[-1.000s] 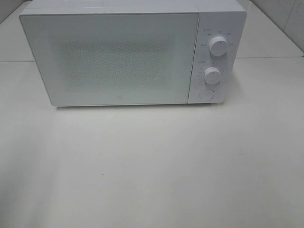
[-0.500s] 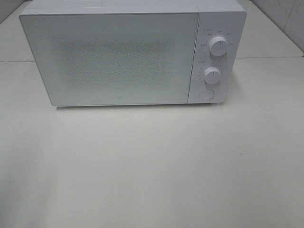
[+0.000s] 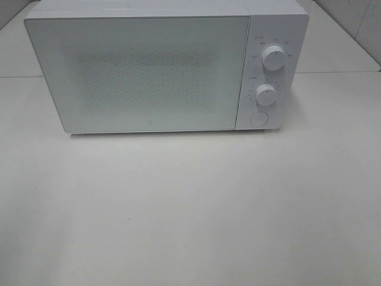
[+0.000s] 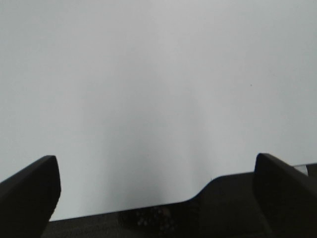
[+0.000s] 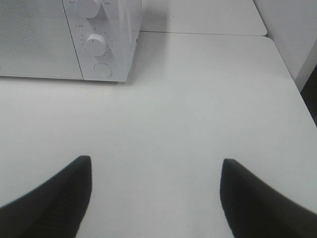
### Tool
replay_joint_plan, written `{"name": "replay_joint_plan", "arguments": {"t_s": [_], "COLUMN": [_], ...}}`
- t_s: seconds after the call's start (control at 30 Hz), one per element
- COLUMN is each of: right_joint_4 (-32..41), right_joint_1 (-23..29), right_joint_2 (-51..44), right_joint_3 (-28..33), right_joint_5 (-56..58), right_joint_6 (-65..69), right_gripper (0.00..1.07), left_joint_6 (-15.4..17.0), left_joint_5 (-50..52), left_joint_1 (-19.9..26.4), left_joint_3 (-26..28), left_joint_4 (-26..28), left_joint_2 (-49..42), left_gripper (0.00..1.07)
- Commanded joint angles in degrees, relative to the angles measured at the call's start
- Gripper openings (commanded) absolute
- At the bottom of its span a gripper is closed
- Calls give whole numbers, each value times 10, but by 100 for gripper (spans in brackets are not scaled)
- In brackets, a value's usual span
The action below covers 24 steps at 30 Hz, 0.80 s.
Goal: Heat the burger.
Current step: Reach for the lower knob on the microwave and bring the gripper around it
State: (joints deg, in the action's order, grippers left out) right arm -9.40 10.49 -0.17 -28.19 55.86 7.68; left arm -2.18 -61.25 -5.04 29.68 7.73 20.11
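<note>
- The worktop (image 3: 190, 208) is a plain white surface. In the high view nothing shows on its front half, so both arms have room to work in front of the oven.
- The microwave (image 3: 262, 24) stands toward the back edge, facing front, with its control strip toward the worktop's right side. That puts the controls within the right arm's natural reach.
- Its door (image 3: 143, 74) is closed flush. The speckled window shows nothing of the cavity, so what the oven holds cannot be told.
- The left gripper (image 4: 156, 162) hangs over bare worktop with its jaws spread wide and nothing between them. It is moving rather than parked.
- The right gripper (image 5: 156, 162) is near the front right of the worktop and looks toward the oven's control corner. Its jaws are apart and hold nothing.
- The upper knob (image 3: 273, 58) and lower knob (image 3: 266, 94) sit one above the other on the control strip. Their settings are too small to read.
- The round button (image 3: 258, 118) sits below them and is probably the door release.
- The burger appears in no view. It is either behind the closed door or off the worktop, and the pictures cannot settle which.
</note>
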Motion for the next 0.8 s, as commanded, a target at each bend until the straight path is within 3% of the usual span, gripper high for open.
{"name": "replay_joint_plan", "arguments": {"t_s": [0.03, 0.07, 0.13, 0.53, 0.8], "right_joint_4": [1, 1, 1, 1, 1], "right_joint_1": [-3, -3, -3, -3, -3], "right_joint_2": [-18, -18, -18, -18, -18], "right_joint_3": [0, 0, 0, 0, 0], "right_joint_5": [-7, -7, -7, -7, -7], "right_joint_6": [-5, -5, -5, -5, -5], "right_gripper": [72, 72, 72, 72, 72], "left_joint_6": [1, 1, 1, 1, 2], "left_joint_5": [0, 0, 0, 0, 1], "left_joint_1": [41, 41, 84, 88, 88], "left_joint_3": [-2, -2, -2, -2, -2], "left_joint_4": [1, 1, 1, 1, 3], "left_joint_2": [-52, -52, -99, -217, -213], "left_gripper": [98, 98, 98, 98, 98]}}
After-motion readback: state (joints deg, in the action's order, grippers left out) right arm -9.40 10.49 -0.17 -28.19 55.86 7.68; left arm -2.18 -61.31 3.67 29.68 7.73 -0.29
